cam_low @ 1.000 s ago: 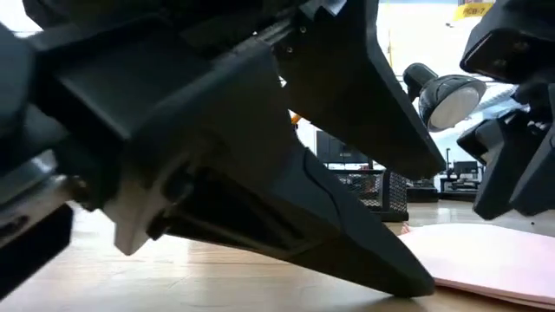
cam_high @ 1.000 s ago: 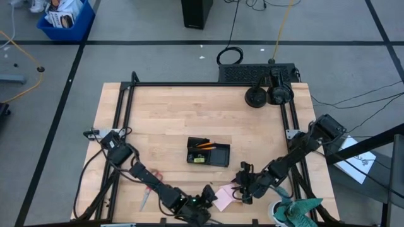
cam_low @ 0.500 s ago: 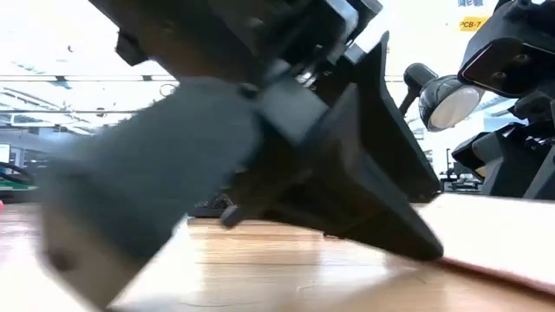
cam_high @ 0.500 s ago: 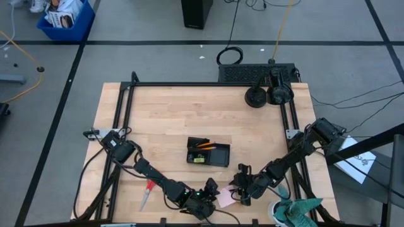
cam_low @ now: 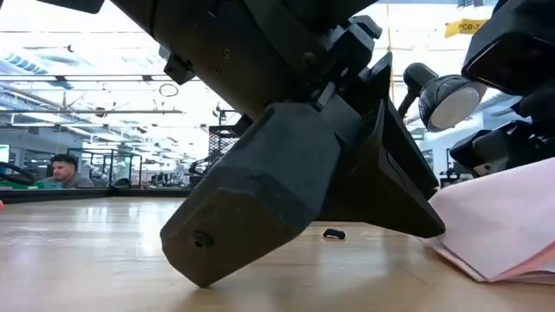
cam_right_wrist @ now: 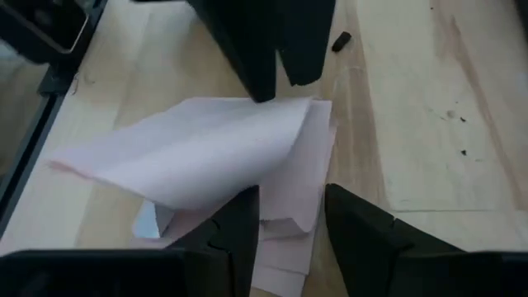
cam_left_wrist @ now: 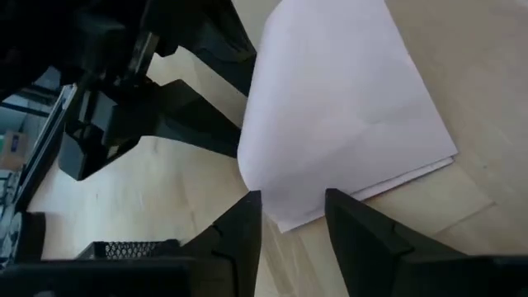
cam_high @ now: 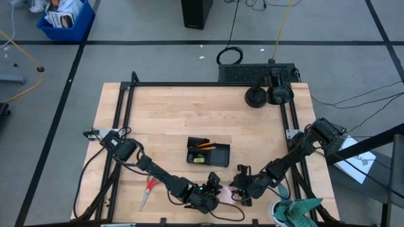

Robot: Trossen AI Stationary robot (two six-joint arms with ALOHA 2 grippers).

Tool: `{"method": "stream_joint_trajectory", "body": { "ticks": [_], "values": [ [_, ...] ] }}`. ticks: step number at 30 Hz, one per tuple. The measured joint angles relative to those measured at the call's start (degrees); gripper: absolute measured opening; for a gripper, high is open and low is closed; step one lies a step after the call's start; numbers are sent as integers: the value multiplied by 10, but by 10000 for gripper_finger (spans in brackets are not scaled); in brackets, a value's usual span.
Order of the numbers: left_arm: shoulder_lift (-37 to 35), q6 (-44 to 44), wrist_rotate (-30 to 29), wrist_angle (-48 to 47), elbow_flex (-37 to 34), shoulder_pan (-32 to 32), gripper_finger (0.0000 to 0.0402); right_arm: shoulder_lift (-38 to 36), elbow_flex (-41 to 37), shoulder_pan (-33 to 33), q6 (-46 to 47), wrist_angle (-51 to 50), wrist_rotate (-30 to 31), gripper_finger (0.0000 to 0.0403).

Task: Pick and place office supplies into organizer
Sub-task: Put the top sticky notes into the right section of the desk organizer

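Two grippers met over one pink sticky-note pad at the table's near edge.

The left gripper (cam_left_wrist: 289,216) had its two fingers partly apart, straddling the pad's edge; whether they pinched it could not be told. The right gripper (cam_right_wrist: 289,216) faced it from the other side, fingers likewise parted over the pad, grip also unclear. The pink sticky-note pad (cam_high: 225,195) lay between both grippers with its upper sheets curled up and fanned from the stack. One tiny black binder clip (cam_low: 334,233) lay on the wood just beyond. The organizer (cam_high: 207,153) stood mid-table, well apart, holding orange pencils (cam_high: 205,145) and a small yellow pad (cam_high: 199,159). One pair of red-handled scissors (cam_high: 147,192) lay under the left arm. No writing was readable on the pad.
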Motion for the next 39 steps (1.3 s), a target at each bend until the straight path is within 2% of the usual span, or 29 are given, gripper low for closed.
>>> {"method": "stream_joint_trajectory", "body": {
  "ticks": [5, 13, 20, 28, 33, 39],
  "values": [
    [0, -32, 31, -15, 0, -1, 138, -13, -1, 14, -63, -6, -11, 130],
    [0, -66, 33, -26, 0, -1, 137, -28, -1, 51, -134, -16, 3, 130],
    [0, -72, 33, -27, 0, -1, 136, -29, 5, 84, -144, -41, 67, 130],
    [0, -122, -28, -31, 0, -4, 136, -25, 119, 132, -203, -120, 109, 130],
    [1, -171, -28, -33, -1, 2, 136, 18, 178, 149, -242, -142, 106, 130],
    [2, -194, -7, -33, -1, 1, 136, 79, 232, 145, -263, -225, 94, 130]
  ]
}}
